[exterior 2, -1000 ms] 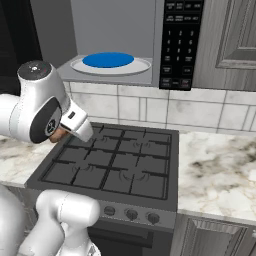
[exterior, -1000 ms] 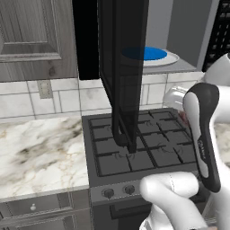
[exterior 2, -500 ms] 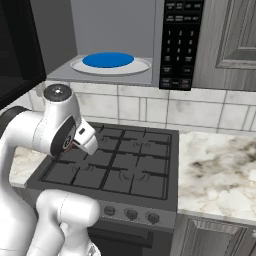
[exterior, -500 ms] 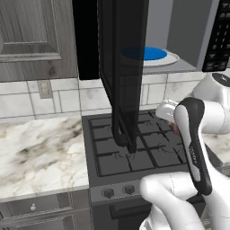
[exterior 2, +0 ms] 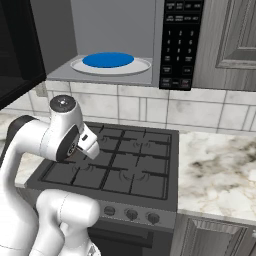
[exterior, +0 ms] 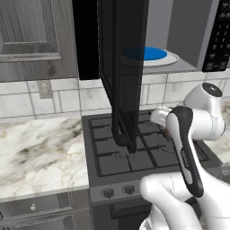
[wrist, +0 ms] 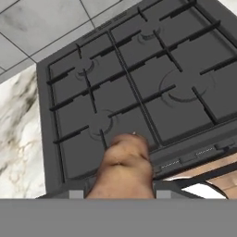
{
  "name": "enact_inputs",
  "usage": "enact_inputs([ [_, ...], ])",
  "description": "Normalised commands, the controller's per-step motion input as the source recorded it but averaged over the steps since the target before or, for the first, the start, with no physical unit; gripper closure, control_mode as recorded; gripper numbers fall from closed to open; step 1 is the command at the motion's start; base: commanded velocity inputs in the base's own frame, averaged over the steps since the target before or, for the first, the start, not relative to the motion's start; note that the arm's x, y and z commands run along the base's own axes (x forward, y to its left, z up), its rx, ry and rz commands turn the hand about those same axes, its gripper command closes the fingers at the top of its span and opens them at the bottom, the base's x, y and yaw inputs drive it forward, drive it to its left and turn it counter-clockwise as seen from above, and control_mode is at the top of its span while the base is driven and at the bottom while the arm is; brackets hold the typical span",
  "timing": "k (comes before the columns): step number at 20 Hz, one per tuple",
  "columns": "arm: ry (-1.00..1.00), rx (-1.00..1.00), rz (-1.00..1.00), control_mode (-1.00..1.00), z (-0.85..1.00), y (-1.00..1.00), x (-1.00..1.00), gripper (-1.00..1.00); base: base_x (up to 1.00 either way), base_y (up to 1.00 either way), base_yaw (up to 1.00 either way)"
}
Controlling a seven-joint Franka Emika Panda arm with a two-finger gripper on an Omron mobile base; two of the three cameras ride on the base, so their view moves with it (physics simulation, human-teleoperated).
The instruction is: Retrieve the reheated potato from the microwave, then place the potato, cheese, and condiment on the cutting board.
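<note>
1. Above the stove we hold the potato in our end effector, whose jaws are closed on it. In the hand view the tan lump rises between the finger tips, with the burner grates beneath it.
2. We judge the potato light, firm and rounded, with a slightly rough skin that should not slip readily. Its curve could let it roll between the jaws, so a grip across its thickest middle seems safest.
3. The microwave stands open above the stove, its dark door swung out towards us. Inside it sits a white plate with a blue centre, and nothing lies on that plate, so the retrieval looks done.
4. Marble worktop lies on either side of the stove.
5. We judge the next need to be carrying the potato to the cutting board and setting it down gently so it does not roll away.
</note>
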Motion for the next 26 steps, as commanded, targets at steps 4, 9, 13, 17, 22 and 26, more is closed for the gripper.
enact_inputs([
  [4,0.0,-0.02,0.0,-1.0,-0.08,0.04,0.17,1.0,0.0,0.0,0.0],
  [9,0.02,-0.13,0.0,-1.0,-0.23,0.1,0.42,1.0,0.0,0.0,0.0],
  [13,0.01,-0.09,0.0,-1.0,-0.12,0.03,0.25,1.0,0.0,0.0,0.0],
  [17,0.0,0.0,0.0,-1.0,0.0,0.0,0.0,1.0,0.0,0.0,0.0],
  [22,0.0,0.0,0.0,-1.0,0.0,0.0,0.0,1.0,0.0,0.0,0.0],
  [26,0.0,0.0,0.0,-1.0,0.0,0.0,0.0,1.0,0.0,0.0,0.0],
])
